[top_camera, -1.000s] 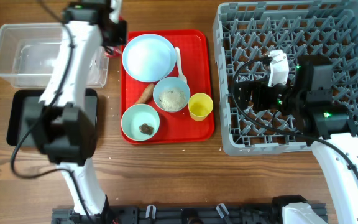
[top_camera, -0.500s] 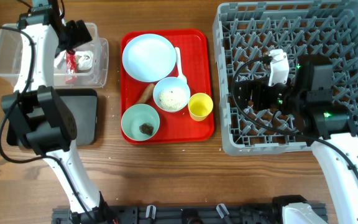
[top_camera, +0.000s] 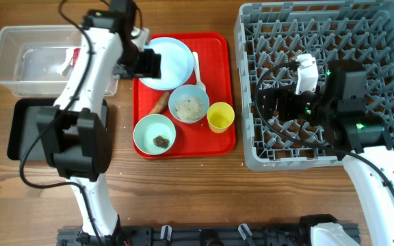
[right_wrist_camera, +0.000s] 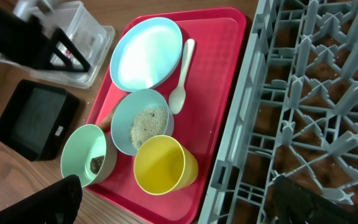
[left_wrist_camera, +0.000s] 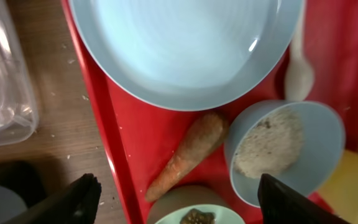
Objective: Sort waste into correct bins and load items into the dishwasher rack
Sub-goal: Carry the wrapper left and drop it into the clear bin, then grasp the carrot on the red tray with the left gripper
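Note:
My left gripper (top_camera: 146, 65) hangs open and empty over the left edge of the pale blue plate (top_camera: 168, 60). In the left wrist view its fingertips (left_wrist_camera: 82, 198) straddle the brown sausage piece (left_wrist_camera: 188, 155) and the teal bowl (left_wrist_camera: 197, 215) with the dark lump. The rice bowl (top_camera: 189, 106), yellow cup (top_camera: 220, 117) and white spoon (top_camera: 198, 68) sit on the red tray (top_camera: 228, 140). Red wrapper and white paper (top_camera: 68, 61) lie in the clear tub (top_camera: 19, 58). My right gripper (top_camera: 271, 102) is open over the rack (top_camera: 347, 41), with the cup (right_wrist_camera: 163, 165) ahead of it.
The black tray (top_camera: 22, 130) lies in front of the clear tub, partly under my left arm. The rack's left wall (right_wrist_camera: 235, 143) runs right beside the red tray. Bare wooden table (top_camera: 204, 198) lies in front of the tray.
My left gripper carried the red wrapper to the clear tub, opened and let it go there. It then swung back right over the red tray. The right arm has not moved.

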Action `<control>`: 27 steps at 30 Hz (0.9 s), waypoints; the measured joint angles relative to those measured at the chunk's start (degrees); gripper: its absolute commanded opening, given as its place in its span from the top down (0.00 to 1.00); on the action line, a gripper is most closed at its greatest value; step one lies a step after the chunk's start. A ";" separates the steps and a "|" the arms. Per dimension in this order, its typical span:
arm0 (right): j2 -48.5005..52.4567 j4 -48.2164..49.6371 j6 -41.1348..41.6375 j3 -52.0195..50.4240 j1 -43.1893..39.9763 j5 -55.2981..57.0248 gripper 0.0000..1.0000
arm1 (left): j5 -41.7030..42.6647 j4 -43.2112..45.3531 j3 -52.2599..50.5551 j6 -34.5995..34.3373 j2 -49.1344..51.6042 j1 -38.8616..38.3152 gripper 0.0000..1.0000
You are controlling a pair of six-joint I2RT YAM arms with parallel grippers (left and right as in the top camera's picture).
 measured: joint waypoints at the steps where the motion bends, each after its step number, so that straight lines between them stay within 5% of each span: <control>1: 0.00 0.02 0.00 0.00 0.00 0.00 0.00 | -1.90 1.70 -3.54 0.15 0.00 -1.44 0.20; 10: 0.00 0.02 0.00 0.00 0.00 0.00 0.00 | -2.34 18.71 -22.21 11.93 -1.03 -1.64 0.25; 27: 0.02 1.40 1.07 0.00 0.00 0.00 0.00 | -0.59 17.84 -23.45 19.06 -1.16 -2.27 0.20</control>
